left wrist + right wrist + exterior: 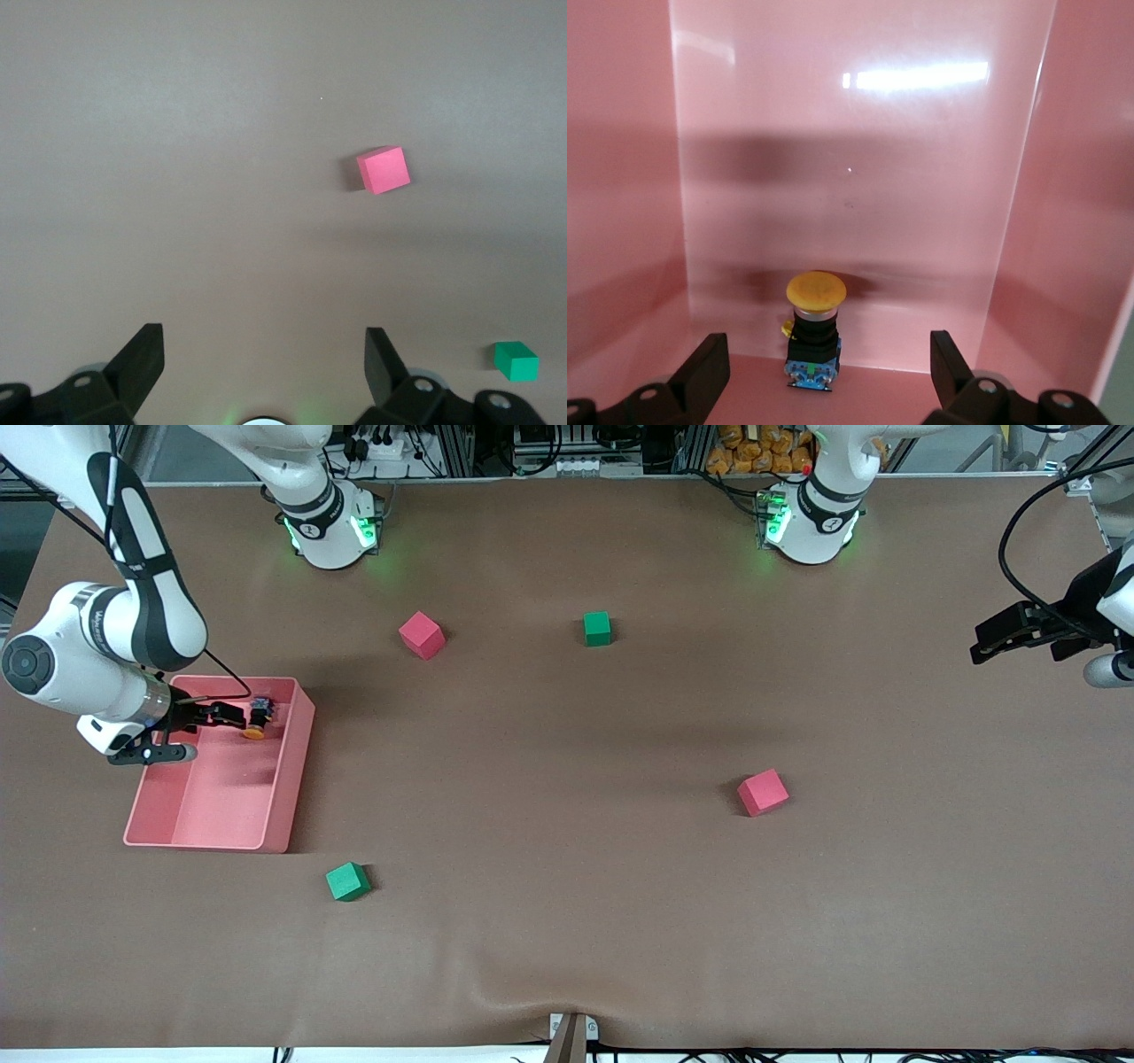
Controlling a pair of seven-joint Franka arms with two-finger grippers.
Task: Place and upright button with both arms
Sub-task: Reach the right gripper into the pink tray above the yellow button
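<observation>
A small green foam cube (347, 881) lay nearest the camera. At its eleven o'clock, the orange-capped black push-button (257, 720) lay on its side in the pink plastic tray (282, 797) — cap end nearer the camera. The right gripper (232, 715) hovered above it, fingers spread. The left gripper (983, 645) waited over the table's left-arm end — fingers apart, empty.

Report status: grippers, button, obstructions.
Right gripper open over pink plastic bin. Orange-capped black button in bin, ungrasped. Left gripper open, waiting. No obstruction.
</observation>
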